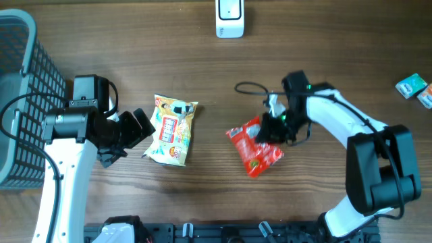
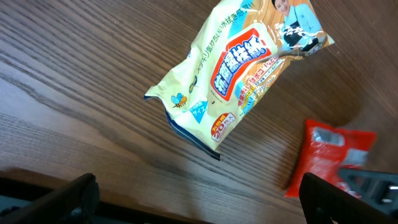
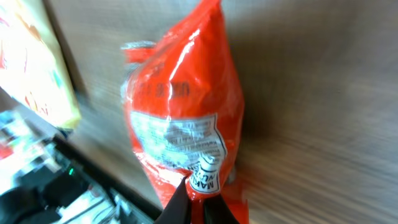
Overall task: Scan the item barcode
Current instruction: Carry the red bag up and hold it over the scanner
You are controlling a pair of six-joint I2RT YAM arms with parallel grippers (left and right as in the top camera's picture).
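Note:
A red snack packet (image 1: 255, 152) lies right of the table's centre, its white label panel facing my right wrist camera (image 3: 180, 106). My right gripper (image 1: 271, 128) is shut on the packet's upper edge, and the fingers pinch a fold of the wrapper (image 3: 202, 202). A white barcode scanner (image 1: 229, 19) stands at the far edge, centre. My left gripper (image 1: 138, 131) is open with nothing between its fingers (image 2: 199, 193), just left of a yellow pack of floor wipes that lies flat (image 2: 242, 68). The red packet (image 2: 333, 155) also shows in the left wrist view.
A grey wire basket (image 1: 17, 101) takes up the far left. Two small packets (image 1: 415, 88) lie at the right edge. A black cable (image 1: 250, 88) loops on the table near the right arm.

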